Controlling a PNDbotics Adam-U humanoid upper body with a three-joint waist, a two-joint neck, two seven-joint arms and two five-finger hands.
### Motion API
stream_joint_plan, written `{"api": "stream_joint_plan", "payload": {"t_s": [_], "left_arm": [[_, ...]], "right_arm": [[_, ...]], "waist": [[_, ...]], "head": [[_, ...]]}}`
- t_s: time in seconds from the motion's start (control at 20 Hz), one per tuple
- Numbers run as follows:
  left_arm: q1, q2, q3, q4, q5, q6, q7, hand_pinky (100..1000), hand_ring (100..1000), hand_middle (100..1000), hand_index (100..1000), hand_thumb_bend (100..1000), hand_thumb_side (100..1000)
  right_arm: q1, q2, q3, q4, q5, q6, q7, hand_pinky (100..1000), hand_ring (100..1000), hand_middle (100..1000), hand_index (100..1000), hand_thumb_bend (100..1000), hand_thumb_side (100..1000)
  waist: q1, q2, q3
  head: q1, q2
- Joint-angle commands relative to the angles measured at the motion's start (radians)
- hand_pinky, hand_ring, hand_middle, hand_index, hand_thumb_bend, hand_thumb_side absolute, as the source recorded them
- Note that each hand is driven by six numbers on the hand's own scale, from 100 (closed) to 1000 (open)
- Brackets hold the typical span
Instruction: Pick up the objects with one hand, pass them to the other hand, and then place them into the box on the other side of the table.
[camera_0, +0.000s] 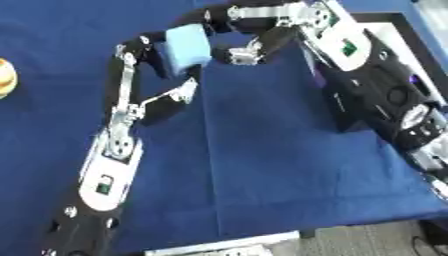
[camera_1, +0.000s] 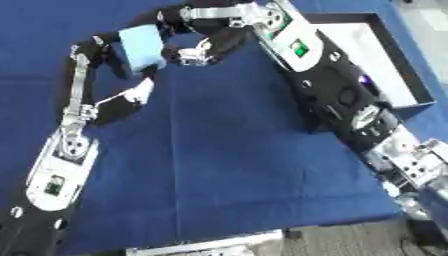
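Blue block (camera_0: 186, 46) between both hands.

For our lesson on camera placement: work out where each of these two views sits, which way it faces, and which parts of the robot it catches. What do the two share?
Left eye view: in the robot's head, looking down at the blue table; shows both arms, plus a round yellowish thing at the left edge.
Right eye view: same head, looking down too; shows both arms and the white box at the right.
Shared: the left hand and right hand meeting at the light blue block.
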Motion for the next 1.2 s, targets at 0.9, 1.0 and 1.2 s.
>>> {"api": "stream_joint_plan", "payload": {"t_s": [0.9,1.0,1.2], "left_arm": [[-0.012,-0.004,-0.027,-0.058,0.068,-0.027,-0.035,603,336,278,473,171,150],[-0.012,-0.004,-0.027,-0.059,0.071,-0.028,-0.039,603,335,274,473,173,150],[-0.012,-0.004,-0.029,-0.061,0.080,-0.031,-0.046,603,335,269,475,172,150]], "right_arm": [[-0.019,-0.011,-0.036,0.006,0.021,-0.092,0.057,895,1000,980,1000,100,502],[-0.019,-0.011,-0.038,0.004,0.017,-0.089,0.057,893,1000,978,1000,100,498],[-0.019,-0.011,-0.041,0.000,0.015,-0.088,0.057,889,1000,972,1000,100,484]], "waist": [[-0.006,0.000,-0.006],[-0.006,0.000,-0.006],[-0.006,0.000,-0.007]], "head": [[-0.005,-0.001],[-0.006,-0.001],[-0.006,-0.001]]}}
